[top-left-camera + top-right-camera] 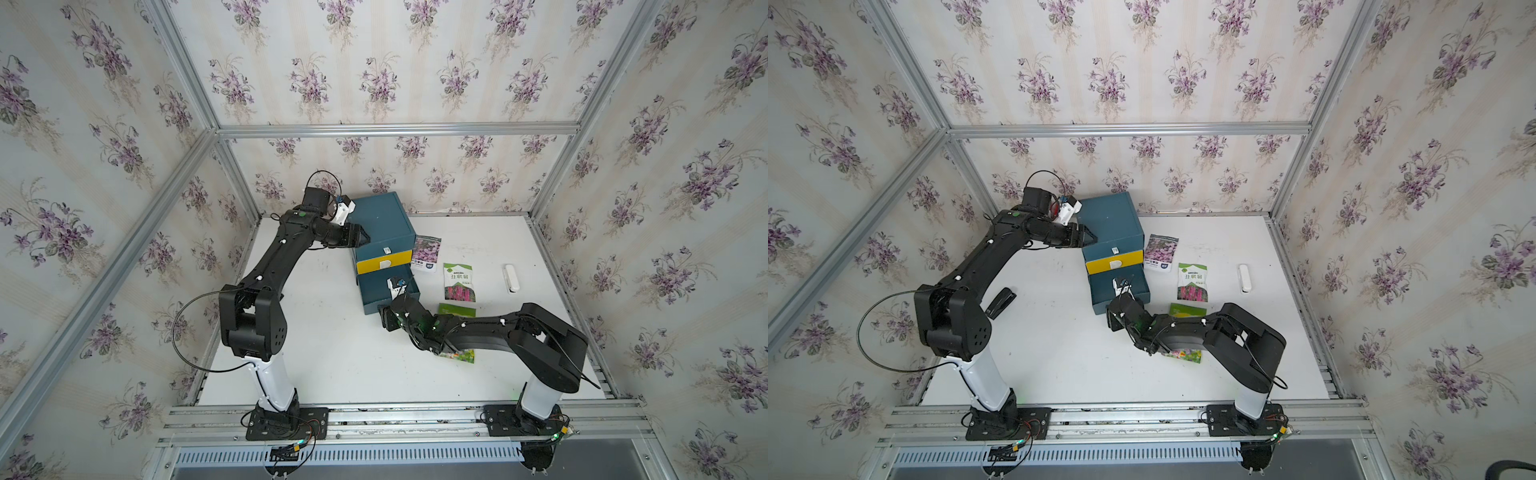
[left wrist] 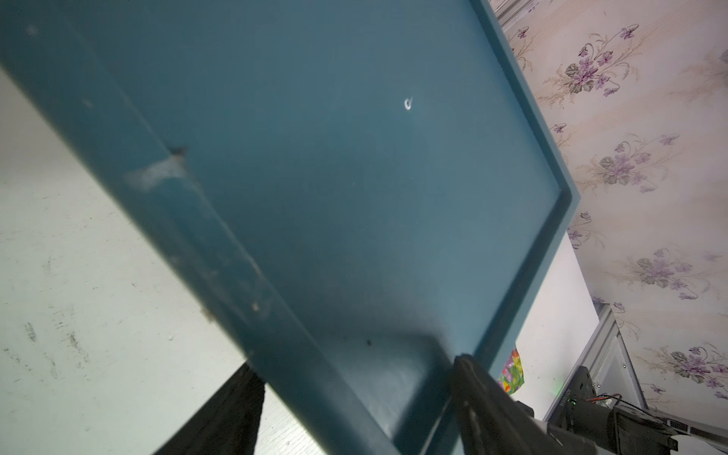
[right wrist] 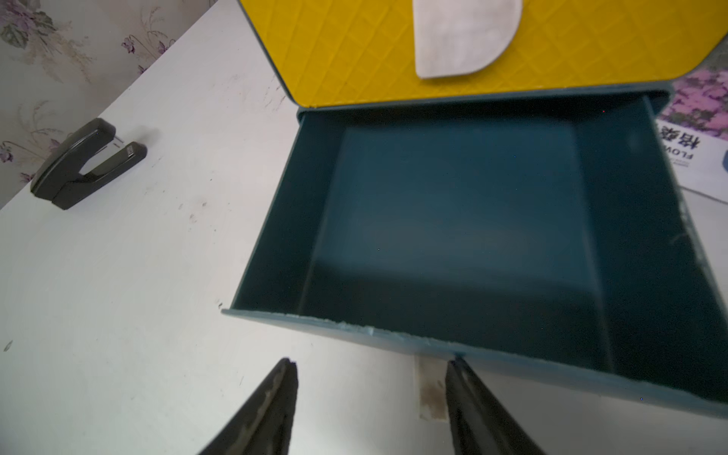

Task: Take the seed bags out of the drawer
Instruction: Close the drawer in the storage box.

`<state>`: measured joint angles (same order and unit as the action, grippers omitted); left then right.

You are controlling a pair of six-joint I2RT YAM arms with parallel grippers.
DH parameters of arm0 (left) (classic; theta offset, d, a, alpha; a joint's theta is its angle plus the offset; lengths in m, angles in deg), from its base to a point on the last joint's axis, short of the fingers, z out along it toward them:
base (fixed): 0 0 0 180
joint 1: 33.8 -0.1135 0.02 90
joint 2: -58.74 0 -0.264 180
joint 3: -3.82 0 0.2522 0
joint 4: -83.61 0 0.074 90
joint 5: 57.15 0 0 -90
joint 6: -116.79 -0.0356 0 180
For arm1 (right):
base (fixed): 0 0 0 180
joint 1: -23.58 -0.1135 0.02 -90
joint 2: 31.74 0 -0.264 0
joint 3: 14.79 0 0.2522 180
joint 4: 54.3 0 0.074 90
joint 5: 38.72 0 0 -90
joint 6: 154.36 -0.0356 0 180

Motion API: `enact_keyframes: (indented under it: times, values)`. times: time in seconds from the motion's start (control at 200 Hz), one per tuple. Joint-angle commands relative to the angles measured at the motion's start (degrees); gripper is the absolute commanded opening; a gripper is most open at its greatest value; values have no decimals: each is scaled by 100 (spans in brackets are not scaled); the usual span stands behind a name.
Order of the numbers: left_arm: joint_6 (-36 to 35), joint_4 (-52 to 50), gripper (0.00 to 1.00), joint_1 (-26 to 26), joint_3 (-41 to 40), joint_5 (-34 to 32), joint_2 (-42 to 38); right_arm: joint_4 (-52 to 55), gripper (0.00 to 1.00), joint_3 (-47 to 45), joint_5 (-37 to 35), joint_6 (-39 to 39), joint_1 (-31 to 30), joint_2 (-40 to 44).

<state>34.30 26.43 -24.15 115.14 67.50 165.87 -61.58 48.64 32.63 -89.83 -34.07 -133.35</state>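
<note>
Both top views show a white desk [image 1: 332, 365] carrying a boxy teal cabinet [image 1: 380, 220], drawer [image 3: 453, 220] pulled out. Right of it, long axes front-to-back, lie the flat glossy purple bag [image 1: 426, 251], green-topped bag [image 1: 458, 282] and third bag [image 1: 456, 309] under the right arm. Left tool [image 1: 365, 239] pinches the cabinet's corner; right tool [image 3: 372, 362] is spread.

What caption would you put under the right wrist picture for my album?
The open right gripper hovers at the empty blue drawer, a seed bag lying outside it and a stapler nearby.
</note>
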Motion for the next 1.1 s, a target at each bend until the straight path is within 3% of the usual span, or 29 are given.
enact_keyframes:
  times: [0.0, 0.54, 1.094]
  values:
    - [-440, -1639, 77, 29, -197, -1184, 227, -324, 63, 170, -130, 154, 115, -160]
    - [-440, -1651, 77, 37, -246, -1190, 198, -771, 61, 991, 182, 394, 501, -1046]
    - [-451, -1653, 77, 33, -271, -1184, 207, -881, 60, 1624, 66, 273, 673, -1702]
